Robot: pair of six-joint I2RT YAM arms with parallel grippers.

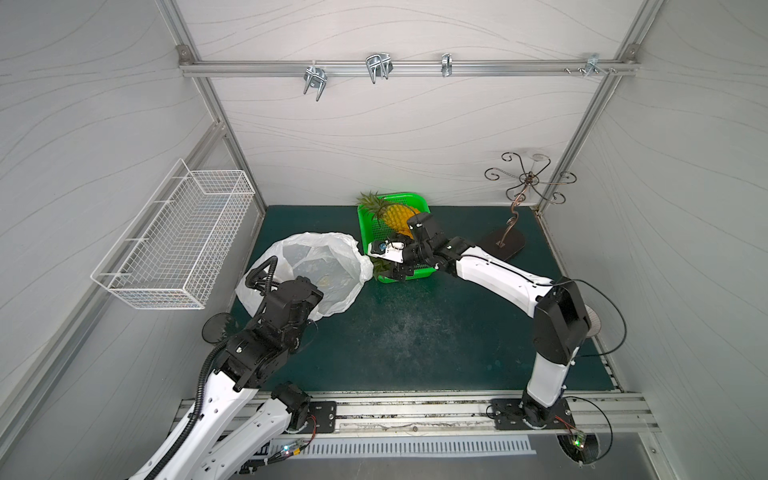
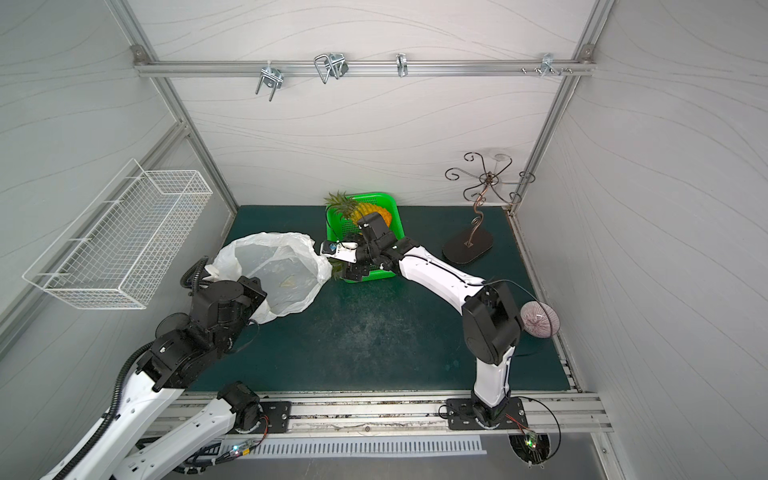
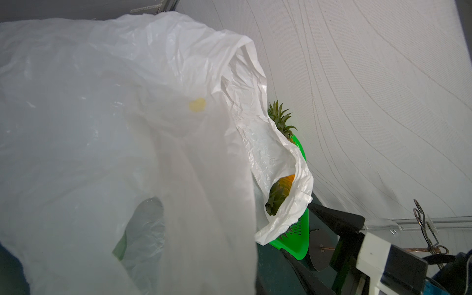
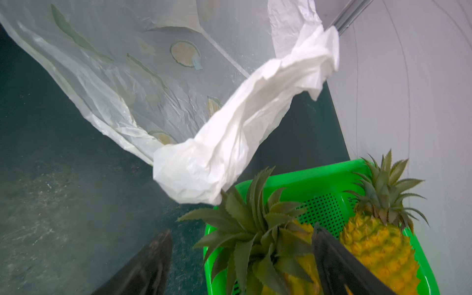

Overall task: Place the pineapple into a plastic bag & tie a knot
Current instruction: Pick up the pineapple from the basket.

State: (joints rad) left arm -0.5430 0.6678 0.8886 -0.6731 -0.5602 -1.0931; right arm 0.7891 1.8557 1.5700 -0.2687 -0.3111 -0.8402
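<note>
**In the green tray (image 4: pixel 306 176): near pineapple bracketed, not yet gripped**

At the tray's front end the near pineapple (image 4: pixel 268 237) lies on its side, its crown pointing toward the bag. A second pineapple (image 4: pixel 378 242) lies beside it, toward the back wall.

Judgement: the fruit is rigid and likely weighty, and its knobbly rind offers good purchase. The crown leaves are spiky and would flex or slip, so the hold belongs across the body just below the crown.

The right gripper (image 4: pixel 245 265) stands spread wide. One finger is over the fruit's body and the other is outside the tray rim, above the dark green mat (image 1: pixel 415 332). It clasps nothing.

The plastic bag (image 1: pixel 316 266) sits just beside the tray with its mouth gaping and its rim close to the crown. It looks thin, limp and light.

The left gripper's fingers are hidden behind the film. They are pressed together, apparently pinching the bag's rim on the side away from the tray.
</note>
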